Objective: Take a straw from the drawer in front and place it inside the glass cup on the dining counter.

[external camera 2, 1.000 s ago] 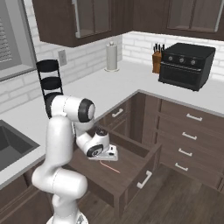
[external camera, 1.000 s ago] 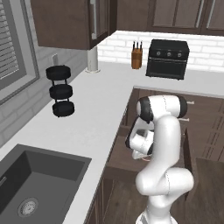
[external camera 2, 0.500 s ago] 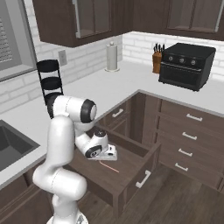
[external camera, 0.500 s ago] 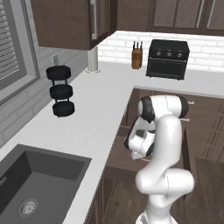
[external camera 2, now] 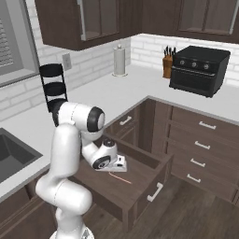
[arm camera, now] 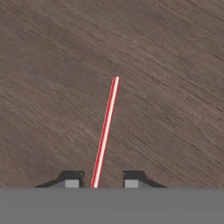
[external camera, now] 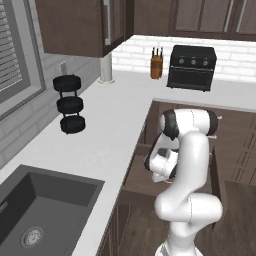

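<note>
The drawer (external camera 2: 142, 156) stands pulled out from the corner cabinet, and its brown floor (arm camera: 52, 65) shows in the hand view. On that floor lies the thin red-pink straw (arm camera: 105, 131) (external camera 2: 120, 178). My gripper (arm camera: 103, 183) (external camera 2: 122, 167) is down inside the drawer, right over the straw's near end. The straw runs up between the two fingertips (arm camera: 72, 181), nearer the left one, with a gap on each side. The jaws stand narrow but apart. The glass cup and the dining counter are out of view.
The drawer's front wall with its metal handle (external camera 2: 156, 191) rises just right of the hand. On the white L-shaped counter stand a black oven (external camera 2: 198, 70), a knife block (external camera 2: 167, 66), a paper towel roll (external camera 2: 120, 60) and a black tiered rack (external camera 2: 53, 86). A sink (external camera: 40, 210) lies left.
The hand stays low in the drawer over the straw, in nearly the same place. The drawer has slid a little further out, and the straw with it.
</note>
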Controlling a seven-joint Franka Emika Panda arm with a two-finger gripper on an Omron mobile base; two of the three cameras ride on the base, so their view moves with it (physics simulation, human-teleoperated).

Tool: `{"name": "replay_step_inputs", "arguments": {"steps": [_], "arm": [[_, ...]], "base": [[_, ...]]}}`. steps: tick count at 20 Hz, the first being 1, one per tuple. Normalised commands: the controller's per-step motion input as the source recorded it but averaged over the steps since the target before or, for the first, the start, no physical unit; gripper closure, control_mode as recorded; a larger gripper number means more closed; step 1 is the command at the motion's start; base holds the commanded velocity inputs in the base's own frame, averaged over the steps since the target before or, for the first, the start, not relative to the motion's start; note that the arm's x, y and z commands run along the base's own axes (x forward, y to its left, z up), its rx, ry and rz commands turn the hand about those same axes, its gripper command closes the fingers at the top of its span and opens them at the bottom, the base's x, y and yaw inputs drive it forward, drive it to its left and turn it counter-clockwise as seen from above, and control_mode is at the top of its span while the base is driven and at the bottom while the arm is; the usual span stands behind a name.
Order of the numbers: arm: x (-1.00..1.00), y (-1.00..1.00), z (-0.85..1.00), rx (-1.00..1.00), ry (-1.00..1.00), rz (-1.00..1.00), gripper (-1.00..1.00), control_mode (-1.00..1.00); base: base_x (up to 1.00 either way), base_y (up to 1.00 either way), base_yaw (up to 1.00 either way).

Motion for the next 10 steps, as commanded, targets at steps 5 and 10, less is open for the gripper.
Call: {"name": "replay_step_inputs", "arguments": {"steps": [5, 10], "arm": [[0.00, -0.18, 0.00, 0.00, 0.02, 0.00, 1.00, -1.00], [-0.01, -0.08, 0.28, 0.02, 0.00, 0.00, 1.00, -1.00]], "base": [[0.00, 0.00, 0.00], [0.00, 0.00, 0.00]]}}
